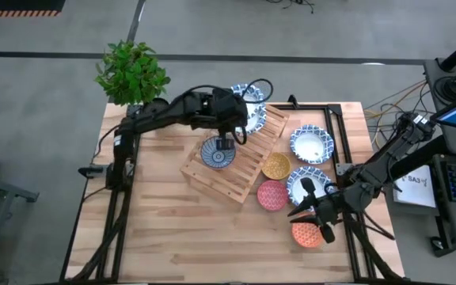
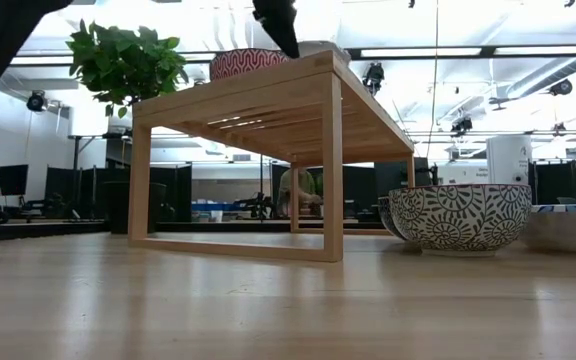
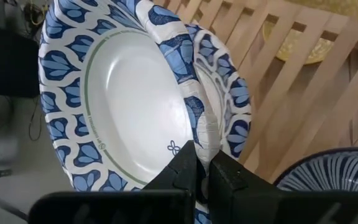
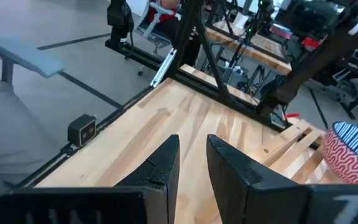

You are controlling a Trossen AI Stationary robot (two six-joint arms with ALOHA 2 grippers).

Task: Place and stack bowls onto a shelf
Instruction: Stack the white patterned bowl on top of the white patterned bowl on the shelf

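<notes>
The light slatted shelf point(image 1: 232, 166) stands aslant mid-table. On it sits a bowl point(image 1: 217, 152) with a blue-striped inside and a red-patterned outside point(image 2: 246, 62). Two white bowls with blue rims point(image 1: 252, 111) are at the shelf's far end, one overlapping the other point(image 3: 229, 99). My left gripper point(image 1: 238, 131) is shut on the rim of the upper one point(image 3: 123, 106). My right gripper point(image 1: 311, 204) hovers nearly shut near the table's right edge, above a white bowl point(image 1: 301, 182) and an orange bowl point(image 1: 307, 234); nothing is between its fingers point(image 4: 166, 168). My left gripper pinches the blue-patterned rim point(image 3: 199, 134) of the upper white bowl between its two fingers. The fingers come slanting down from above. The bowl is tilted, its inside facing the wrist camera, and it overlaps the second white bowl. Whether it is lifted clear does not show.
A mustard bowl point(image 1: 275, 166), a pink-red bowl point(image 1: 271, 194) and another white bowl point(image 1: 311, 144) lie on the table right of the shelf. A potted plant point(image 1: 131, 73) stands at the far left corner. A dark frame point(image 1: 340, 134) runs along the right side.
</notes>
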